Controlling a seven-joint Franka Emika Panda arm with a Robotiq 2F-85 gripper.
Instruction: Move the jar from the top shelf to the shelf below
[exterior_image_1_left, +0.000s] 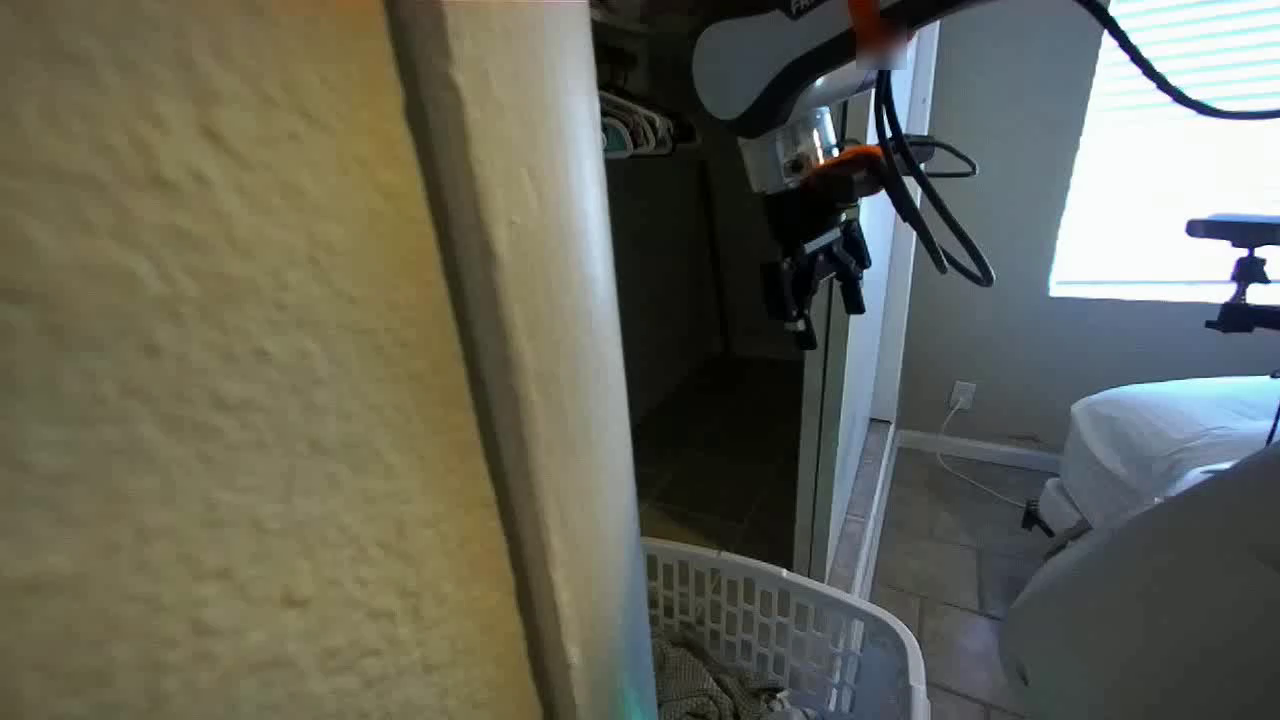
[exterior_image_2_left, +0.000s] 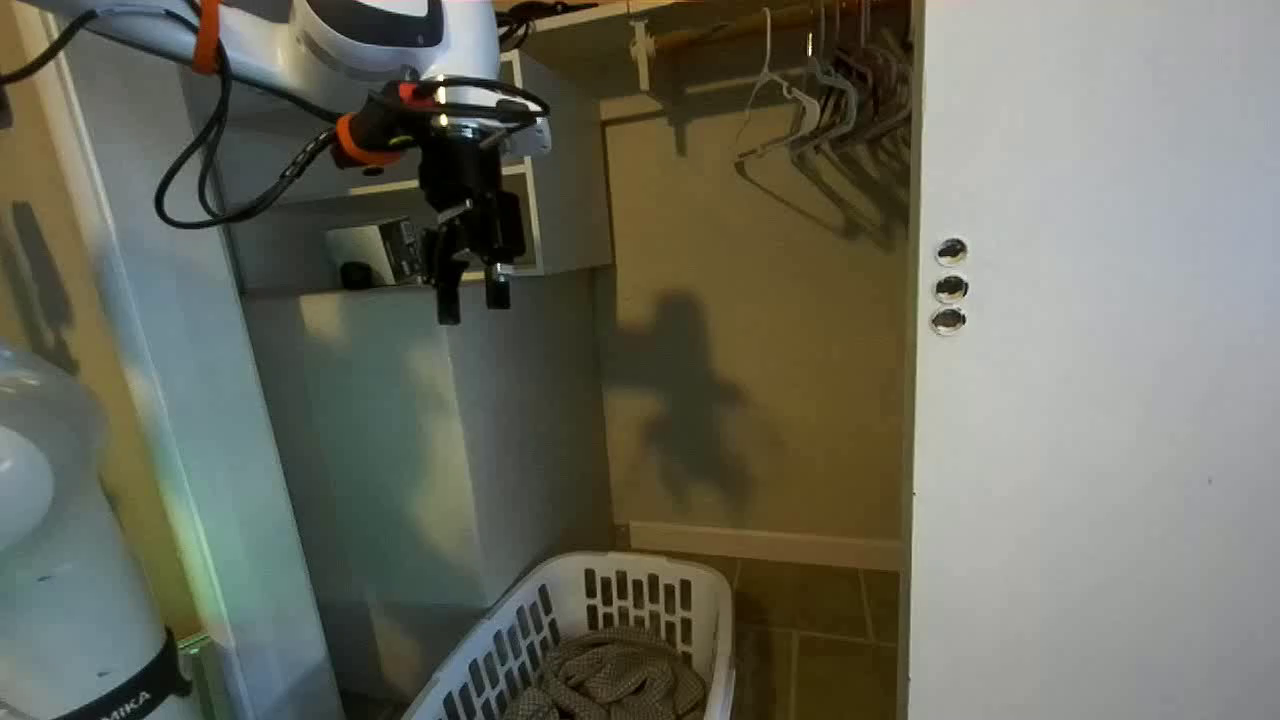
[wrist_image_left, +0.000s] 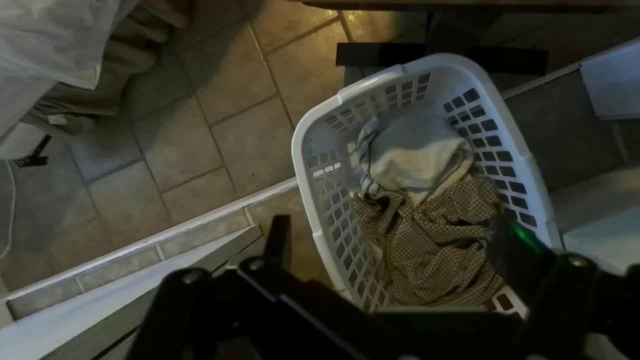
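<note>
The gripper (exterior_image_2_left: 473, 298) hangs with its two fingers (exterior_image_2_left: 448, 302) pointing down, spread wide, with a gap between them. Well below the fingers is a white basket (wrist_image_left: 370, 84) full of little holes. In it lies a brown checked cloth (wrist_image_left: 435, 245), all crumpled, and a pale cloth (wrist_image_left: 415, 155) is bunched up touching it. In the wrist view the basket shows between the fingers, and one finger covers a bit of it.

In an exterior view, a shelf (exterior_image_2_left: 290, 289) is left of the fingers. On it sits a box (exterior_image_2_left: 360, 245) with a pale side and a dark side. A small dark lump (exterior_image_2_left: 356, 275) shows in front of the box. It is too dim to tell if that is the jar, so I cannot say where the jar is, which way it points or how its long side runs. Any writing on the box is too small to read. Lower than the fingers and far to the left, a black band (exterior_image_2_left: 160, 680) reads "MIKA". Hangers (exterior_image_2_left: 808, 112) are higher than the fingers, off to the right.
</note>
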